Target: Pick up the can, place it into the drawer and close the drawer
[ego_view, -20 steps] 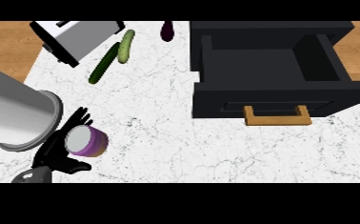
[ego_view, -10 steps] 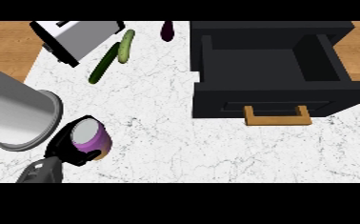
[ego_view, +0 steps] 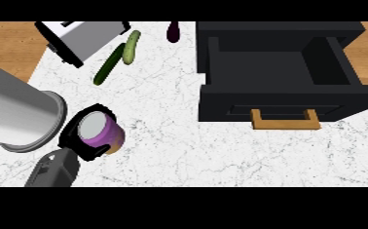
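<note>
White marble counter [ego_view: 187, 150]; left hand [ego_view: 75, 143] curled round purple cylindrical can [ego_view: 101, 131]; black drawer [ego_view: 280, 77] open.

No readable text or labels anywhere

We see bare marble counter [ego_view: 179, 150] between the left hand [ego_view: 75, 143] with its can [ego_view: 101, 131] and the open drawer [ego_view: 277, 69], so that way lies open. The cucumbers [ego_view: 119, 57] and toaster [ego_view: 82, 38] stand close together at the back left.
</note>
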### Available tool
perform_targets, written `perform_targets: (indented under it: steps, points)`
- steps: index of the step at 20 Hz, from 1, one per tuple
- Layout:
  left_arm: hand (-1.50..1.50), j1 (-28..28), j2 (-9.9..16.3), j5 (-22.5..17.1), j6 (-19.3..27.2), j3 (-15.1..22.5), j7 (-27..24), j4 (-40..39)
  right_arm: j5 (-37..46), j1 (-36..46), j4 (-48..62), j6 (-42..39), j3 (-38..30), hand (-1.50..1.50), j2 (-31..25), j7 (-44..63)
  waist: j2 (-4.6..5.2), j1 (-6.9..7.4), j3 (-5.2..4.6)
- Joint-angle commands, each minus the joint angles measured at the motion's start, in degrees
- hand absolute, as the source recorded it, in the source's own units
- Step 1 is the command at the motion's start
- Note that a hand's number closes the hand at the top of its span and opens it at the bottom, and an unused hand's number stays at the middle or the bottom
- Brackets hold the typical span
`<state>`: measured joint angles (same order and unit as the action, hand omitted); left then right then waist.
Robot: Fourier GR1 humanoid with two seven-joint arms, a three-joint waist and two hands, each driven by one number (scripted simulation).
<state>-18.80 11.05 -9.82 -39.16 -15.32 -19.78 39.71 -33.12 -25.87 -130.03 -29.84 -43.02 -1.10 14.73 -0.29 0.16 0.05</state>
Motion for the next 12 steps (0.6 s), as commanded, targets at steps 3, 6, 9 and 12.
perform_targets:
  steps: [3,6,9,12]
  points:
    - [1.5,-3.7,-9.3,-4.1,21.2,-6.1,0.5,5.1,0.9,-0.2,1.0,-0.8,-0.1,-1.5,0.4,-0.7,-0.13,0.08,0.1]
    - [1.5,-3.5,-10.6,-4.1,26.0,-4.0,3.2,12.8,1.7,-0.4,-0.6,0.6,0.7,-1.5,1.1,-1.3,-0.06,0.06,0.03]
    - [1.5,-2.5,-10.9,-7.4,32.6,3.9,5.7,21.3,-0.7,0.2,-2.3,1.5,0.2,-1.5,0.4,2.1,-0.19,0.12,0.01]
    - [1.5,-0.3,-11.0,-8.5,37.8,9.6,9.0,29.0,2.2,-1.3,-0.8,1.5,2.5,-1.5,1.1,-1.3,-0.1,-0.17,0.01]
